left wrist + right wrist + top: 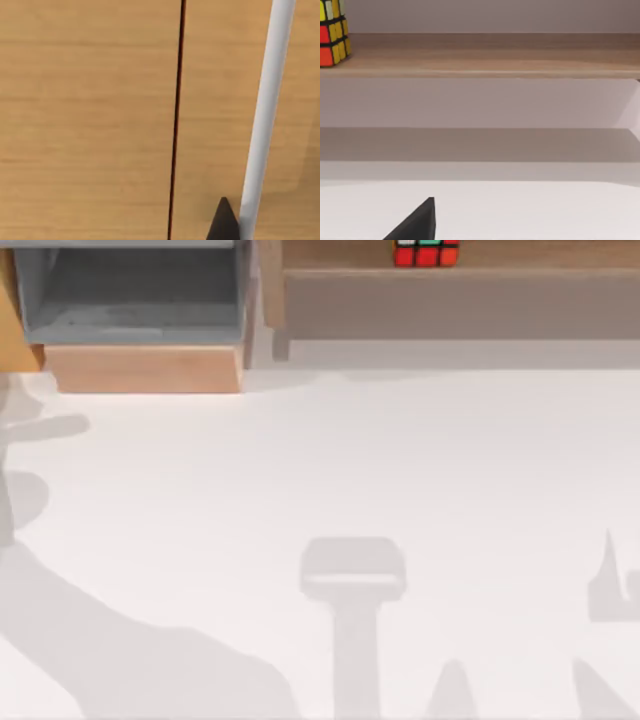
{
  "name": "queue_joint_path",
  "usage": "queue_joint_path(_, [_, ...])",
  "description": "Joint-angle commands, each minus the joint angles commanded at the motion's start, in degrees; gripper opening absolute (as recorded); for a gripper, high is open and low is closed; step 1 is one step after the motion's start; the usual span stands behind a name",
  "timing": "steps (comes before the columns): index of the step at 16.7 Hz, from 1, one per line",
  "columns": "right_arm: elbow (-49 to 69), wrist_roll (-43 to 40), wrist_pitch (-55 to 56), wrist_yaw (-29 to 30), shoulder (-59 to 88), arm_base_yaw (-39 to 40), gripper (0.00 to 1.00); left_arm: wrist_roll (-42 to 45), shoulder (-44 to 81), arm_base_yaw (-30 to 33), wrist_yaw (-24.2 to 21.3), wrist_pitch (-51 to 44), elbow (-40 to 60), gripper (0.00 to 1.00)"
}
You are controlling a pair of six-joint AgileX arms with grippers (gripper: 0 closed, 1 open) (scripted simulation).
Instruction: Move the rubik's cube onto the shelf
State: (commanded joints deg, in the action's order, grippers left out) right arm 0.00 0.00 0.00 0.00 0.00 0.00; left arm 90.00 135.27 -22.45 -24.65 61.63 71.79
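A dark fingertip of the right gripper [417,222] hovers over the white table [400,460]; whether it is open or closed cannot be told. Ahead of it and higher up, the small red, green and white rubik's cube [427,252] sits on the long light-brown wooden shelf [520,254]. The left gripper [223,222] faces wooden planks, state unclear.

matte black pointed claw fingertips [417,222]

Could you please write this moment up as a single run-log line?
rubik's cube: resting on shelf top | wooden box: at table's left | table: arm shadows | task: appears done
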Motion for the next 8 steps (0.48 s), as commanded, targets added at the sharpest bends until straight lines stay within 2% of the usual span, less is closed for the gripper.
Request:
queue_joint_path(2, [0.0, 0.0, 0.0, 0.0, 0.0, 0.0, 1.0, 0.0, 0.0, 0.0, 0.0, 0.0, 0.0, 0.98])
queue_joint_path(8, [0.0, 0.0, 0.0, 0.0, 0.0, 0.0, 1.0, 0.0, 0.0, 0.0, 0.0, 0.0, 0.0, 1.0])
